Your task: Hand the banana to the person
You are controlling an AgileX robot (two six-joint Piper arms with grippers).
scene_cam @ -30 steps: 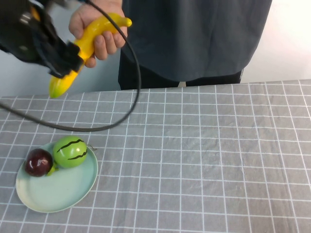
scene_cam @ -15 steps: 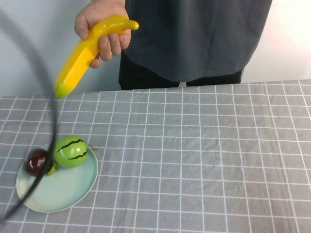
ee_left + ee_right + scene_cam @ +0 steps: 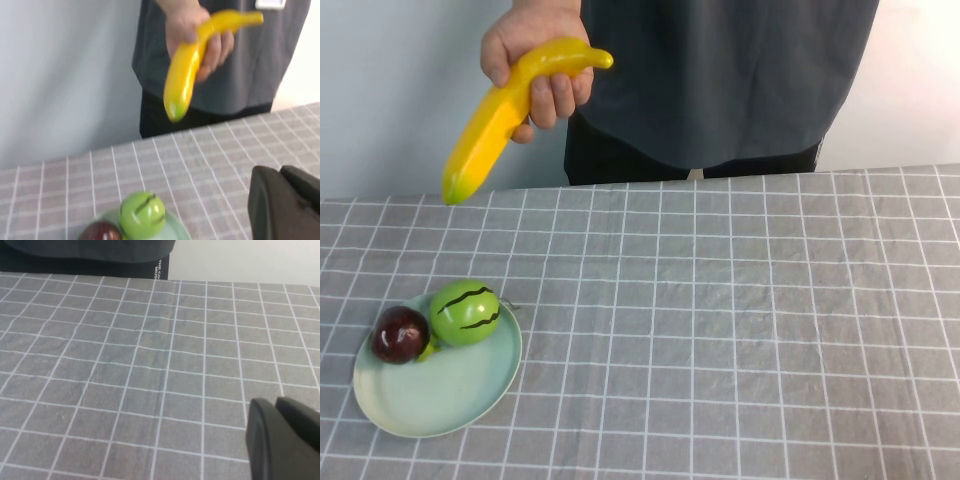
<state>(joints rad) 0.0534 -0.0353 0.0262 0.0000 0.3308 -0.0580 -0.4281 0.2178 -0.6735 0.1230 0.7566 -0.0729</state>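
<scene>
The person (image 3: 720,80) stands behind the table's far edge in a dark grey shirt. Their bare hand (image 3: 535,40) holds the yellow banana (image 3: 500,115) in the air above the far left of the table, stem end up and blunt end hanging down. The left wrist view also shows the banana (image 3: 186,75) in that hand, well away from my left gripper (image 3: 281,170), which is shut and empty. My right gripper (image 3: 276,401) is shut and empty over bare cloth. Neither arm shows in the high view.
A pale green plate (image 3: 440,425) at the front left carries a green striped melon (image 3: 465,313) and a dark red round fruit (image 3: 400,334). A grey checked cloth (image 3: 740,330) covers the table.
My left arm let go of the banana and drew back out of the high view, its cable following. The person's hand now holds the banana alone and has moved it slightly to the right.
</scene>
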